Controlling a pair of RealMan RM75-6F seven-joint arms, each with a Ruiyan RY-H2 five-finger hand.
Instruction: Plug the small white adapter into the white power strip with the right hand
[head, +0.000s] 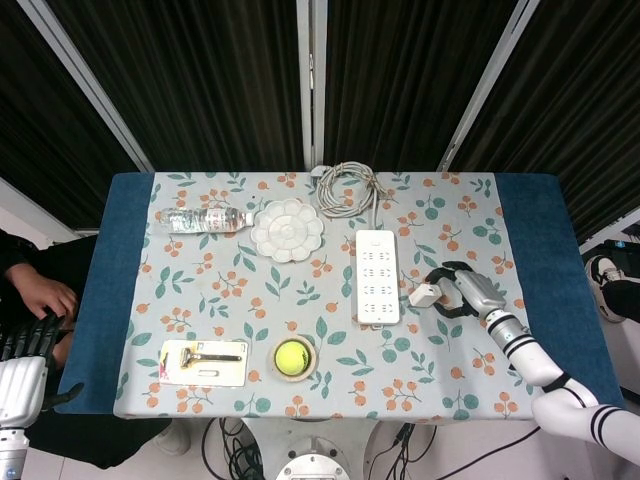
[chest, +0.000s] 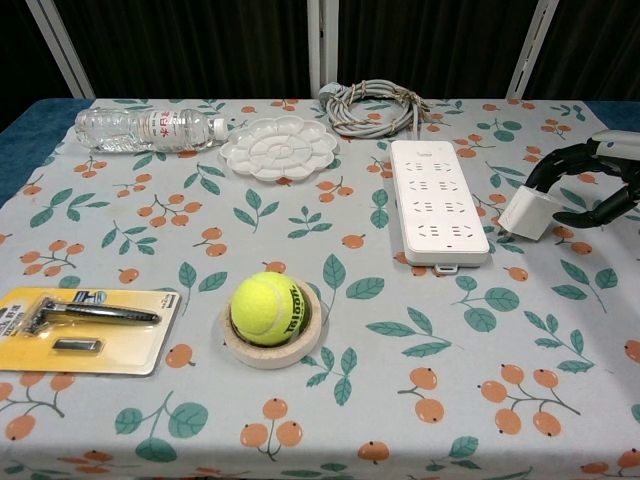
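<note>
The white power strip (head: 377, 276) (chest: 437, 199) lies flat, right of the table's middle, with its sockets facing up. My right hand (head: 462, 293) (chest: 590, 185) holds the small white adapter (head: 424, 296) (chest: 527, 214) between thumb and fingers. The adapter is tilted and sits just off the strip's right edge, beside its near half. No part of it is in a socket. My left hand (head: 25, 345) hangs off the table's left front corner, holding nothing, its fingers stretched out.
The strip's coiled grey cable (head: 345, 187) lies at the back edge. A white paint palette (head: 287, 230) and a water bottle (head: 205, 219) are back left. A tennis ball on a ring (head: 292, 357) and a razor pack (head: 204, 362) are near the front. A person's hand (head: 40, 297) shows at the left.
</note>
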